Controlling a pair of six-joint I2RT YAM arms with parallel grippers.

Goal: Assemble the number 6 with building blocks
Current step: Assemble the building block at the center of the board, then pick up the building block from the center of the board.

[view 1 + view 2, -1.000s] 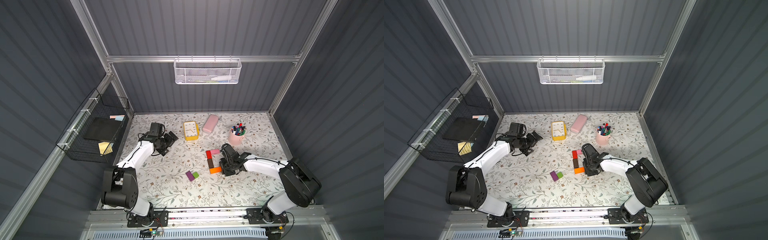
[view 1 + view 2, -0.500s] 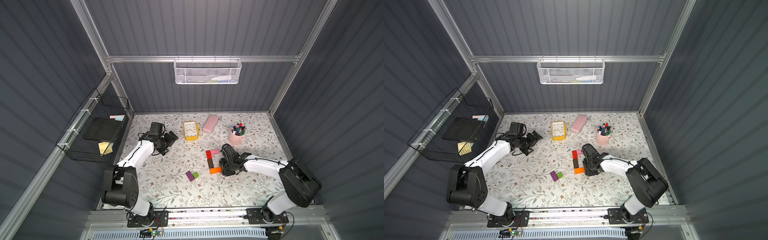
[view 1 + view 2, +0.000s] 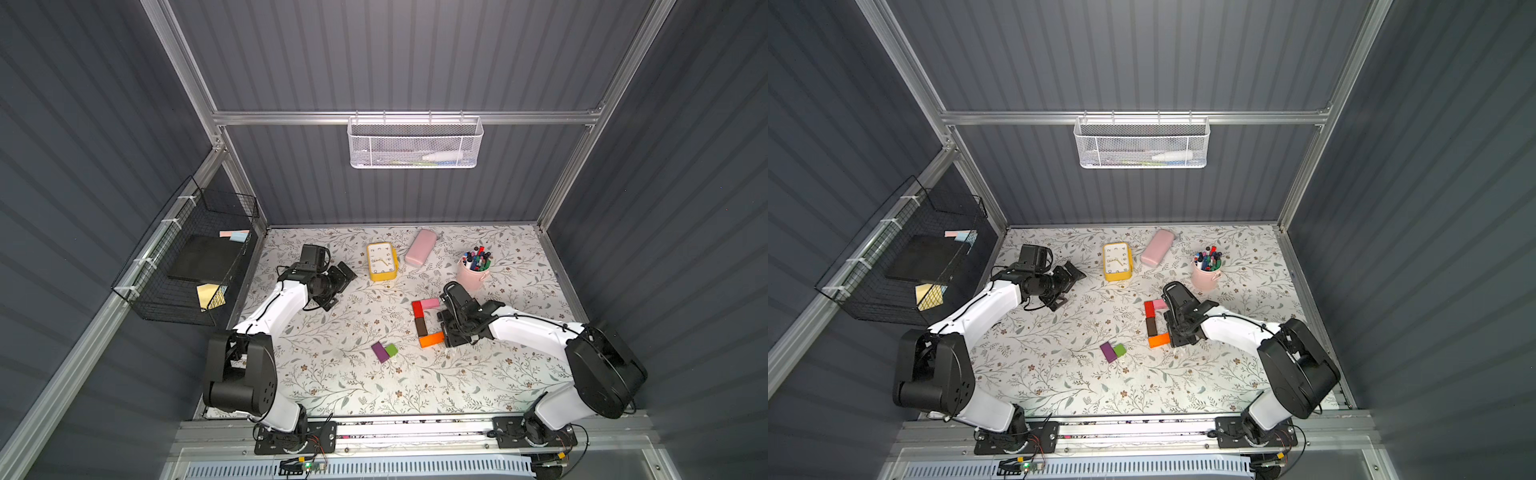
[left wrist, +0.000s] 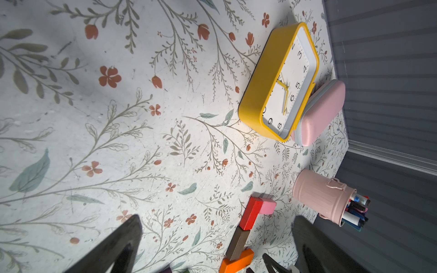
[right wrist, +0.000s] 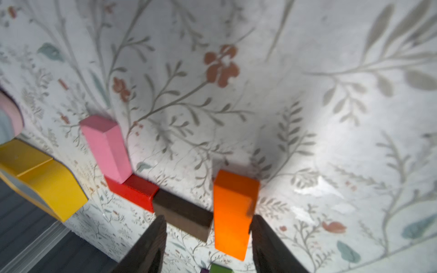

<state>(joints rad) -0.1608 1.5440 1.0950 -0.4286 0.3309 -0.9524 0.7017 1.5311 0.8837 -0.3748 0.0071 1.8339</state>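
Left wrist view: pink bucket (image 4: 315, 193) holds markers (image 4: 357, 209), near the building blocks (image 4: 251, 213).

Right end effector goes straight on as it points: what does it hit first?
Most likely the orange block: it lies just ahead of the right end effector, in the gap between its open fingers. The dark brown block is close beside; depth unclear.

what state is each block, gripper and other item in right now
orange block, flat, placed, end against brown block
brown block, flat, end to end with red block
red block, flat, touching pink block
pink block, flat, placed
purple block, unplaced, beside green cube
green cube, unplaced, apart from the placed four
right gripper, open, astride orange block
left gripper, open, empty
clock, lying face up
pen cup, upright, full
pink case, shut
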